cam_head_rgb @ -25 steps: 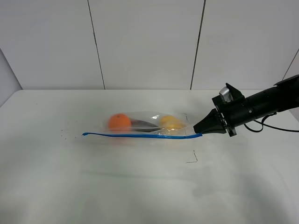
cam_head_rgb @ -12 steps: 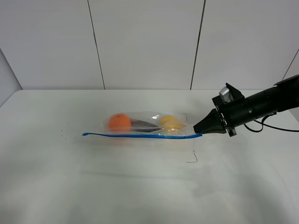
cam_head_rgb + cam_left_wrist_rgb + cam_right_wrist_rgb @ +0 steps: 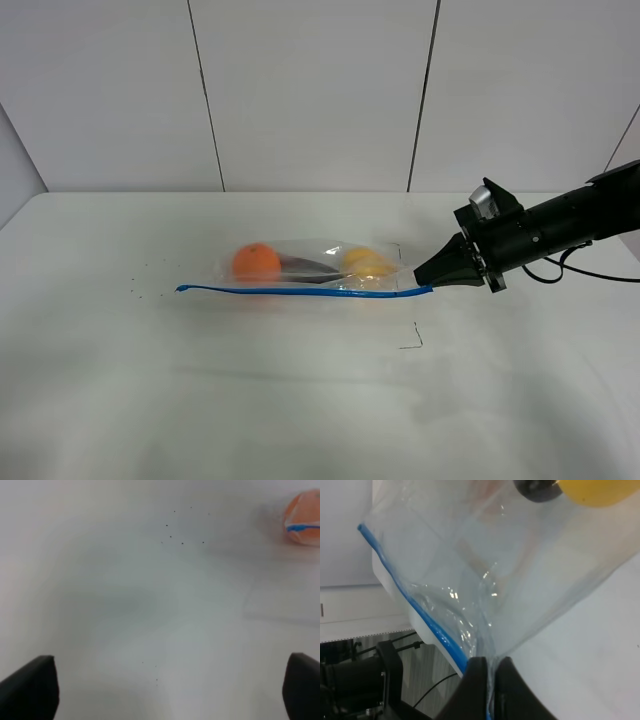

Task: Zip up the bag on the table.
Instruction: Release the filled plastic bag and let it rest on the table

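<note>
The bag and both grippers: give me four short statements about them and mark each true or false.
1. The right gripper is shut on the bag at one end of its blue zipper strip. True.
2. The left gripper grips the bag's other end. False: it is open, apart from the bag, holding nothing.
3. The orange lies on the table outside the bag. False: it is inside the bag.
4. The yellow fruit lies nearer the right gripper than the orange does. True.
</note>
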Motion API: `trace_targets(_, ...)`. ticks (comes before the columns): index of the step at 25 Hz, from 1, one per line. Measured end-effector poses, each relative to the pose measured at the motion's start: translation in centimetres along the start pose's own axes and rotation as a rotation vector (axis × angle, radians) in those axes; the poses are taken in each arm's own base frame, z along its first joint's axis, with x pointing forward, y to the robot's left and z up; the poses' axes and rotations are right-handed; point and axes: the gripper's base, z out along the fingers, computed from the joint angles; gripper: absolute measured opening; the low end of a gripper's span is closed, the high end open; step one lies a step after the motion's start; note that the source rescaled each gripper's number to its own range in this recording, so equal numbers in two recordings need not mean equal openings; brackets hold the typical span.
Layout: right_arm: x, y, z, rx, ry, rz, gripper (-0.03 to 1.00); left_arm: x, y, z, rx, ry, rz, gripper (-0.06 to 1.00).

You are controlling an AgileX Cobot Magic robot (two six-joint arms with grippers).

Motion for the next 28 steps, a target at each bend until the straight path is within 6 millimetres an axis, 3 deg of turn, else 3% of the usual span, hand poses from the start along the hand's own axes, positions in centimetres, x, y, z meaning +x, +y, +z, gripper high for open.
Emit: trace_targets(28,-0.01,0.0,0.0,0.0,-0.001,0.0,0.0,0.0,0.01,0.0,-0.001,0.0,-0.022,1.0)
